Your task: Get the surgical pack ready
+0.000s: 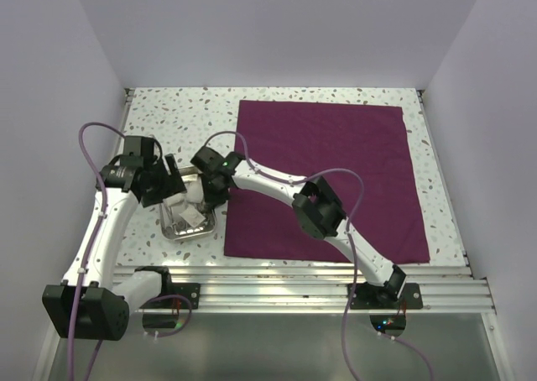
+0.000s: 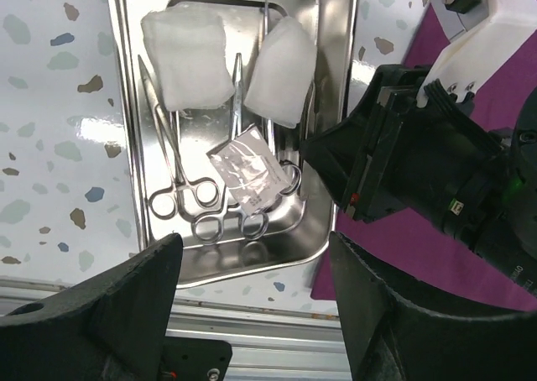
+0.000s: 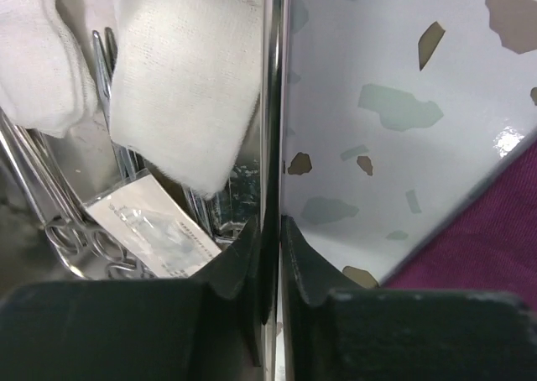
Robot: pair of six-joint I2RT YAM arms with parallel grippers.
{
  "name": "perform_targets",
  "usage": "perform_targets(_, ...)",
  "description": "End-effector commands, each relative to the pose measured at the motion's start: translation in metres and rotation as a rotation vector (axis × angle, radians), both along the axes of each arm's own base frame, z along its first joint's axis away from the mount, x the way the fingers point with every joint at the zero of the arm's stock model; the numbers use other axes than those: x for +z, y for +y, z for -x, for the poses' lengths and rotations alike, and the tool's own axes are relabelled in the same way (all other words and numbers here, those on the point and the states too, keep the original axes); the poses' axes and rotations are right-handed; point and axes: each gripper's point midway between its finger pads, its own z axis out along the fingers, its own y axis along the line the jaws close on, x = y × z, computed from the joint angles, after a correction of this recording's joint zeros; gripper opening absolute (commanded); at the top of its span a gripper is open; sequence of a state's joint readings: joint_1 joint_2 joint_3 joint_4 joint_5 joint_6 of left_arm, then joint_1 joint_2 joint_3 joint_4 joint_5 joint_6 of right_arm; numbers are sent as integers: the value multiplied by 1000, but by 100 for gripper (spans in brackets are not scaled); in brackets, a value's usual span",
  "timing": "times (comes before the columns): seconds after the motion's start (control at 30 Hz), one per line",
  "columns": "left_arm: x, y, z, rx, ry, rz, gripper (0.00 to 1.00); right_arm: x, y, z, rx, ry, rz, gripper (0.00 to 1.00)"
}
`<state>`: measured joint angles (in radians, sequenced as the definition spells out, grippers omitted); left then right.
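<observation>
The maroon cloth (image 1: 336, 171) lies flat and spread out on the right of the table. The small steel tray (image 1: 170, 230) sits just left of it and holds two white gauze squares (image 2: 185, 58), silver scissor-like instruments (image 2: 180, 180) and a clear packet (image 2: 247, 175). My right gripper (image 3: 273, 230) is shut on the tray's right rim (image 3: 273, 104), one finger inside and one outside. My left gripper (image 2: 252, 314) is open and empty, held above the tray's near end.
The speckled table top (image 1: 168, 121) surrounds the tray. White walls close the back and both sides. An aluminium rail (image 1: 294, 280) runs along the near edge. My right arm (image 1: 277, 184) crosses over the cloth's left part.
</observation>
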<state>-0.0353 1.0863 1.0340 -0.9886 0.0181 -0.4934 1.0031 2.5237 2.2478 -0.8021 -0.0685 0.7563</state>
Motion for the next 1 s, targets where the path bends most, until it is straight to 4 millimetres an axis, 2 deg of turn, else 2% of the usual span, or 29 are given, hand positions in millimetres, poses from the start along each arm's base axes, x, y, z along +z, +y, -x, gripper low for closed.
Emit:
perform_targets(0.0, 16, 8, -2, 5, -35, -52, 74, 6, 7, -1, -22, 7, -21, 8)
perform_targets(0.07, 19, 10, -5, 3, -38, -65, 75, 11, 10, -1, -13, 0, -34, 1)
perform_targets(0.27, 26, 14, -11, 10, -54, -85, 75, 33, 8, -1, 53, -28, -35, 0)
perform_targets(0.4, 34, 19, -17, 26, -71, -111, 76, 57, 4, -4, 108, -94, -36, 0)
perform_targets(0.43, 38, 20, -19, 24, -80, -117, 76, 69, 3, -7, 118, -122, -44, 0)
perform_targets(0.57, 37, 24, -24, 28, -71, -139, 77, 103, -11, -21, 172, -251, -17, 0)
perform_targets(0.67, 37, 24, -26, 31, -76, -140, 77, 123, -20, -28, 189, -278, -23, 0)
perform_targets(0.73, 39, 24, -29, 33, -83, -139, 77, 131, -25, -30, 196, -267, -43, 0)
perform_targets(0.97, 38, 22, -38, 35, -82, -126, 78, 158, -62, -47, 216, -269, -77, 0)
